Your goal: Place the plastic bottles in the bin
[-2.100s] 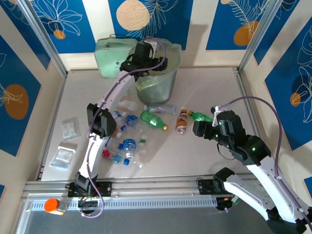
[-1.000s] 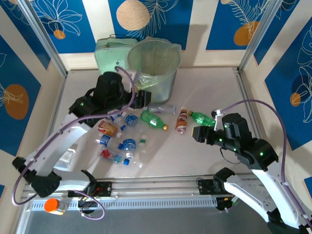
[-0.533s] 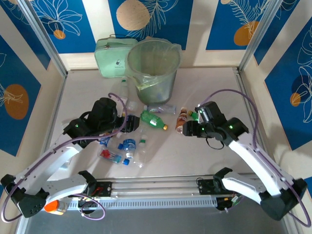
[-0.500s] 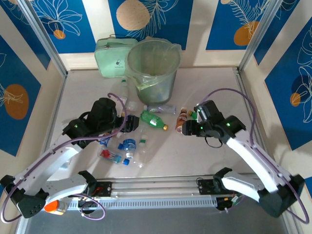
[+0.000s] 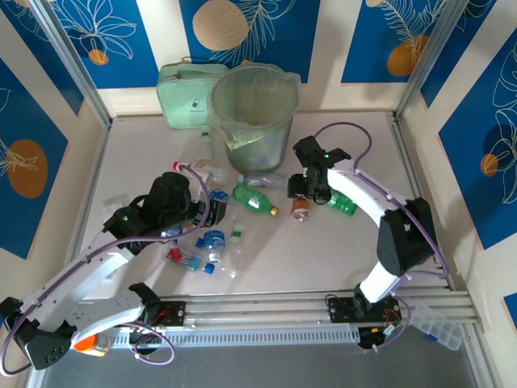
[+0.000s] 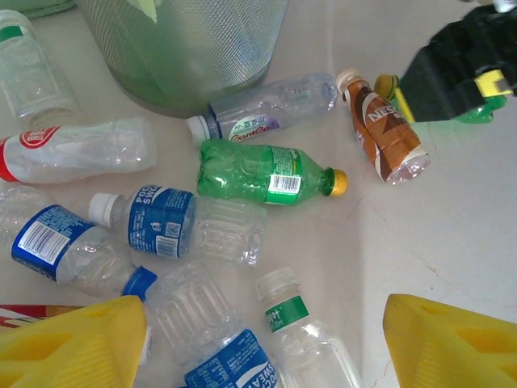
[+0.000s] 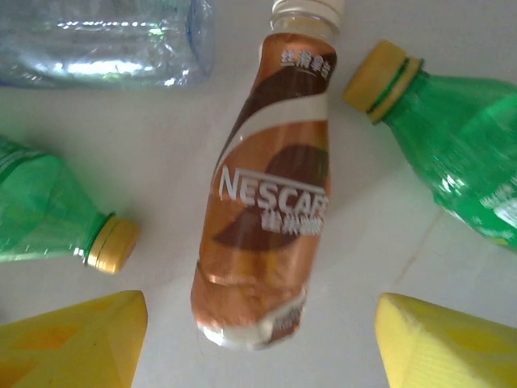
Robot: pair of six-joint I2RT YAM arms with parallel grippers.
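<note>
Swung leftward, my right gripper (image 5: 306, 192) now hovers over the brown bottle (image 7: 266, 218) just before the bin (image 5: 266, 139), jaws spread, empty, ready to grasp; left gripper (image 6: 262, 347) likewise spread, empty.

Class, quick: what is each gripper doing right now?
Left gripper: open, holding nothing.
Right gripper: open, straddling the brown bottle, not gripping it.

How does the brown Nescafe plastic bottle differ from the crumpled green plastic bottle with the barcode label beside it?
The brown Nescafe plastic bottle wears an opaque full wrap; the crumpled green plastic bottle is see-through with a small label. The brown one's cap is pale, the green one's yellow. The brown bottle lies between the fingers of the open right hand; the green one lies outside them. Both lie capped on their sides on the table.
</note>
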